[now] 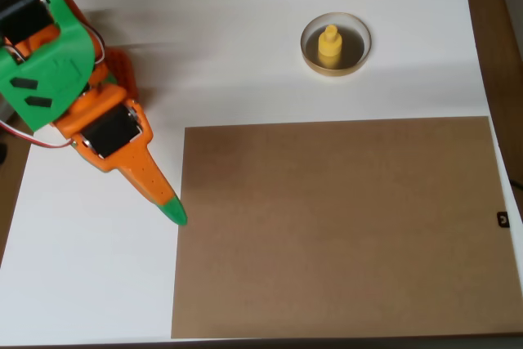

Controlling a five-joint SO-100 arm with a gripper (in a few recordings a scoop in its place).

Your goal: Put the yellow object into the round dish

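Your yellow object (329, 46) already stands upright in the round dish (336, 42), so just park the gripper (169, 211), empty and partly open, well away.

The overhead view looks straight down from well above the white table (245, 55), taking in most of it, with its left and right edges showing

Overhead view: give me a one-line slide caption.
Yellow object standing inside the round dish; claw away at left by the brown board.
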